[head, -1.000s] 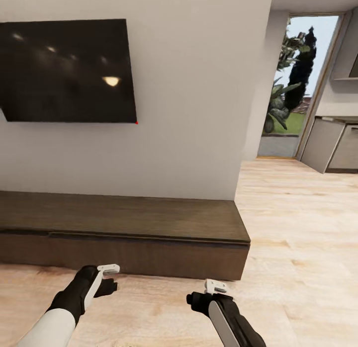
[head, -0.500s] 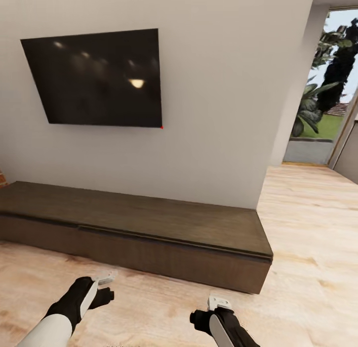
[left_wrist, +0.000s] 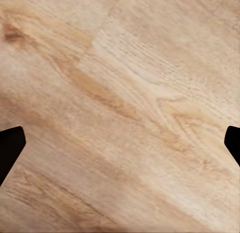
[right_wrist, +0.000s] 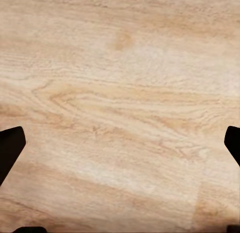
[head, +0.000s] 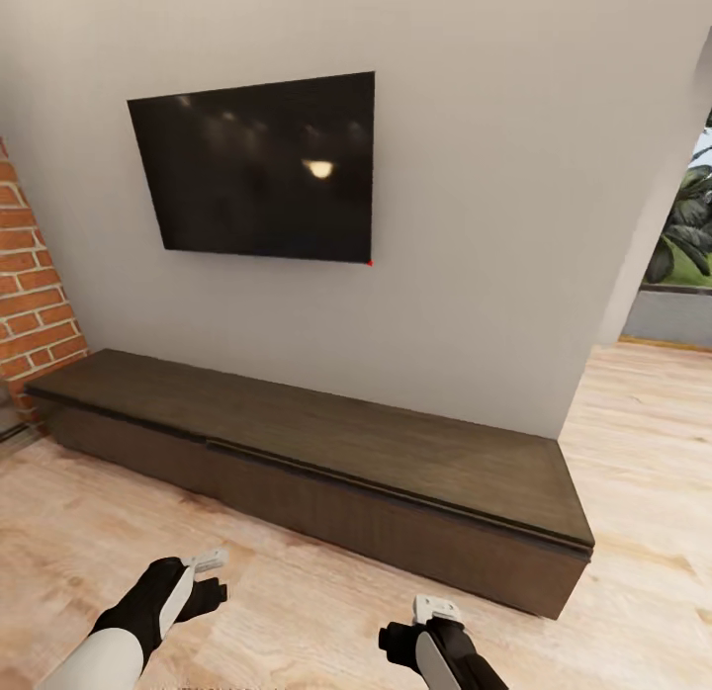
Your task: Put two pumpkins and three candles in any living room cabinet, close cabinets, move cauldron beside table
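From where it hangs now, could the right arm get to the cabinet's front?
Probably yes: the right gripper hangs open and empty above bare floor, and nothing stands between it and the closed cabinet. A forward reach may suffice.

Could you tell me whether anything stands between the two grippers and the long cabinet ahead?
Nothing visible does. Only bare wooden floor lies between the left gripper, the right gripper and the cabinet. Both grippers are open and empty.

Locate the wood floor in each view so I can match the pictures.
Head view: the wood floor spans the bottom, before the cabinet, beneath the left gripper and right gripper.
Left wrist view: floor planks between the dark left fingers at both side edges.
Right wrist view: planks between the right fingers likewise.
Shared landmark: the pale plank grain.
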### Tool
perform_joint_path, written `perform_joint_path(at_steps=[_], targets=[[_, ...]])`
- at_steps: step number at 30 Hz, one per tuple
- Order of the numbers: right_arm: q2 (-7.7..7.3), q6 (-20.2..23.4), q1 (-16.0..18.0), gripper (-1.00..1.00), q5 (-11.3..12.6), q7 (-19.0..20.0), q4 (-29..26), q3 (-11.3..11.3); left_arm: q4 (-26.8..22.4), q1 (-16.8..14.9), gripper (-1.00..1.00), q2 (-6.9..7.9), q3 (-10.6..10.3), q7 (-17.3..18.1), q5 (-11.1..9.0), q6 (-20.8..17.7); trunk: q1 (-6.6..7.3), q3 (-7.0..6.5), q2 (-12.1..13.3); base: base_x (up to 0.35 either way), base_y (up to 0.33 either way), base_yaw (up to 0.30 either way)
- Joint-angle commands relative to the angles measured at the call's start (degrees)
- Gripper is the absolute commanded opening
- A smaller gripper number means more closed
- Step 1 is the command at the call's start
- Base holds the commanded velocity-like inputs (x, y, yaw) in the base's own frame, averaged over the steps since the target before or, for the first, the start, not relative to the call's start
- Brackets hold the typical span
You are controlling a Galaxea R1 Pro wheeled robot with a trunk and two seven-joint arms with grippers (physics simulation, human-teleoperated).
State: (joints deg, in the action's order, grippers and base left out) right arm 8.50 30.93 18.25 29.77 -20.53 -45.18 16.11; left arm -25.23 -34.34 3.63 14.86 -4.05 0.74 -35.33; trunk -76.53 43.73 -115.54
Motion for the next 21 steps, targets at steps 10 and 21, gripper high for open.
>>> perform_joint_path(at_steps=[10,21], targets=[[0.33,0.0,0.0,1.00,0.1,-0.7,0.8,0.5,0.0,0.0,1.00,0.28,0.2,0.1,0.1,-0.3,2.21,-1.74,4.0,0.000,0.000,0.279],[0.68,0.0,0.0,1.00,0.1,-0.7,2.2,0.5,0.1,0.0,1.00,-0.01,0.2,0.0,0.1,-0.1,4.63,-3.72,8.4,0.000,0.000,0.279]])
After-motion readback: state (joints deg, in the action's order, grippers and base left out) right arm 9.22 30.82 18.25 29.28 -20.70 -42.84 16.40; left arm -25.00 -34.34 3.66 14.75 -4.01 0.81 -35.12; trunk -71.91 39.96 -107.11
